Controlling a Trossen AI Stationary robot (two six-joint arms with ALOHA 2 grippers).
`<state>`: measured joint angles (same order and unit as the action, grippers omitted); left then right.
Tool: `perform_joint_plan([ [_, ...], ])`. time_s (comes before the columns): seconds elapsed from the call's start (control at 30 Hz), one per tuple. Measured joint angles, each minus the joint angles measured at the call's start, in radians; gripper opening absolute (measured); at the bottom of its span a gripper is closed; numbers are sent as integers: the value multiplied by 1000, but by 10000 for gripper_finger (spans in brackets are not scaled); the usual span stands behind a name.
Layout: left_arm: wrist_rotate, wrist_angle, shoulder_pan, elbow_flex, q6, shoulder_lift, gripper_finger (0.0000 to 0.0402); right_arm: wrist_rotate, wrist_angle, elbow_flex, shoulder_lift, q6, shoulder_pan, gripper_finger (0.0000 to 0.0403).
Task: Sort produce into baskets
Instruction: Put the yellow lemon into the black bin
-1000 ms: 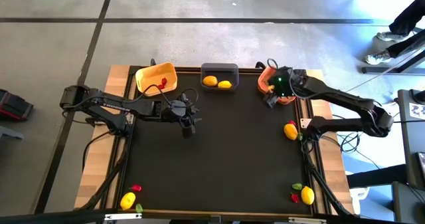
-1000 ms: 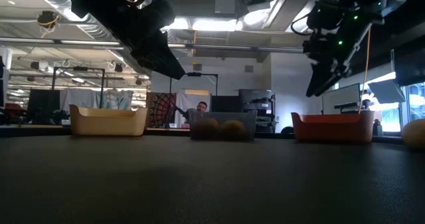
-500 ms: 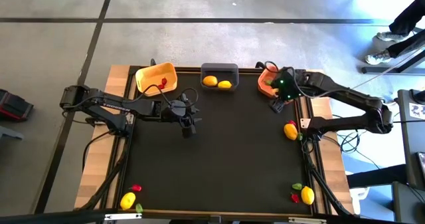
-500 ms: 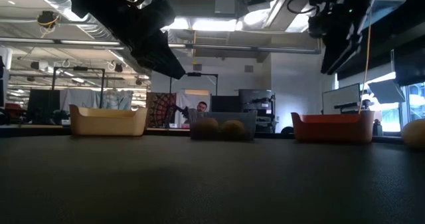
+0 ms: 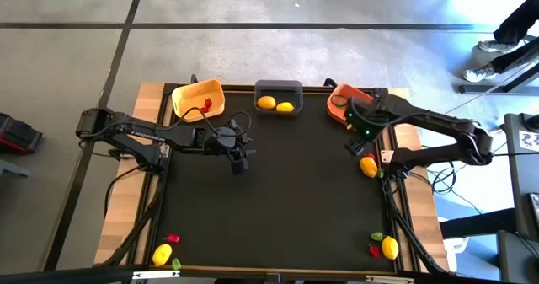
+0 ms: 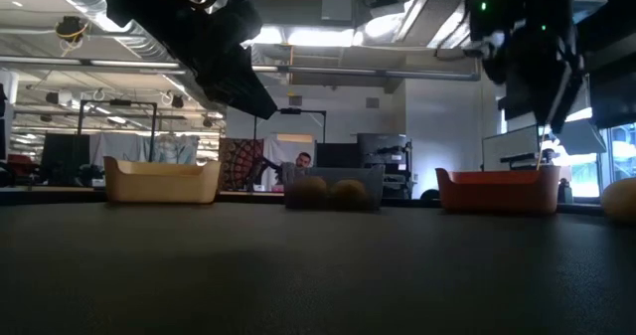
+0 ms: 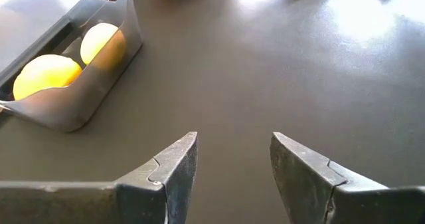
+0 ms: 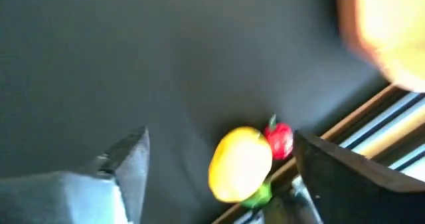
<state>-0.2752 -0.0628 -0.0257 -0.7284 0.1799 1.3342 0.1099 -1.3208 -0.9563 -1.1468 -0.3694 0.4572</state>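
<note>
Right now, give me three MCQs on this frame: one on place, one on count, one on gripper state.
1. Where is the right gripper?
A. over the yellow basket
B. above the mat, between the orange basket and the lemon at the right edge
C. at the front left corner

2. How many lemons lie in the dark grey basket?
A. none
B. two
C. four

3. How do the left gripper fingers stand?
A. apart, holding nothing
B. shut on a lemon
C. shut on a red piece

Answers: 1 B, the high view shows it just off the orange basket, near that lemon. 2 B, two yellow fruits show inside. 3 A, the left wrist view shows only bare mat between the fingers.
</note>
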Motion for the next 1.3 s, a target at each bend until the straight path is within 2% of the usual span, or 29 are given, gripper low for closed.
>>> perform_joint_plan([
  [0.1,0,0,0,0,0,0,184,27,-8,39,-25,-21,0,339],
  [0.23,0,0,0,0,0,0,184,30,-27,74,-56,-54,0,347],
  [0.53,0,0,0,0,2,0,184,30,-36,159,-104,-86,0,326],
  [0.8,0,0,0,0,2,0,184,14,-18,161,-165,-114,0,304],
  [1.3,0,0,0,0,0,0,184,14,-6,161,-390,-46,0,294],
])
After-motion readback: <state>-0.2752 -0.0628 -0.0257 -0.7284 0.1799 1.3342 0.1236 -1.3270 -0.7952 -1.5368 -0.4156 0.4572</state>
